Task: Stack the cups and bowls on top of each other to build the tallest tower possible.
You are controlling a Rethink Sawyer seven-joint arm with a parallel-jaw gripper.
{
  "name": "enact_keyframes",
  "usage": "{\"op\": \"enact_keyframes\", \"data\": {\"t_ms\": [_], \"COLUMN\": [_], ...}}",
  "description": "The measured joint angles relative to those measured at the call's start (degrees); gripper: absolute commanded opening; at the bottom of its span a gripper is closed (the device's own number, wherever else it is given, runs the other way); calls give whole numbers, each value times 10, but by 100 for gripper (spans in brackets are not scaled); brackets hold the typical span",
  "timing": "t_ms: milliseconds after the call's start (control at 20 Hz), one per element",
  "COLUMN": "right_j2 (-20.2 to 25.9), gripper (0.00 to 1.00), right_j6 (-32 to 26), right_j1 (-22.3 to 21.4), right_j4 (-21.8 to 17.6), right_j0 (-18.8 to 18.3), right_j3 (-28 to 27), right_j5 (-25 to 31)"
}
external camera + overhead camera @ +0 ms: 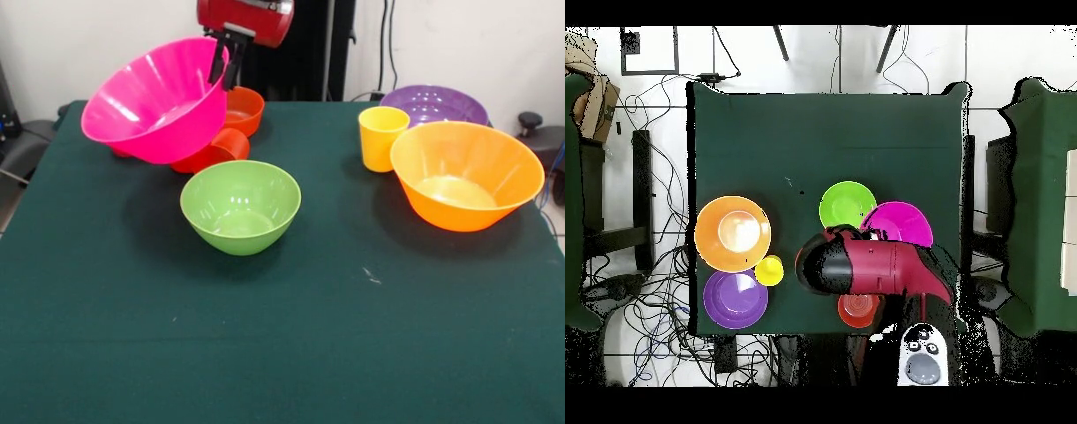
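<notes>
Gripping the right rim of the pink bowl (159, 102), the gripper (225, 64) is pinching the wall and holding the bowl tilted in the air above the table (282, 353), just behind the green bowl (240, 205). Nothing is looking stacked yet, so I judge the tower barely begun: the green bowl, orange bowl (466, 174), purple bowl (434, 103) and yellow cup (382, 137) are all sitting apart. A small red bowl (242, 109) and a red cup (212, 150) lying on its side are showing behind the pink bowl. The overhead view is hiding the grip under the arm (865, 265), but is laying out the spacing plainly.
</notes>
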Motion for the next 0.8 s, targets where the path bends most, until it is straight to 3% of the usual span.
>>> {"op": "enact_keyframes", "data": {"t_ms": [800], "right_j2": [-27], "gripper": [0], "right_j6": [0], "right_j1": [-2], "right_j4": [15], "right_j0": [42], "right_j3": [0], "right_j5": [0]}}
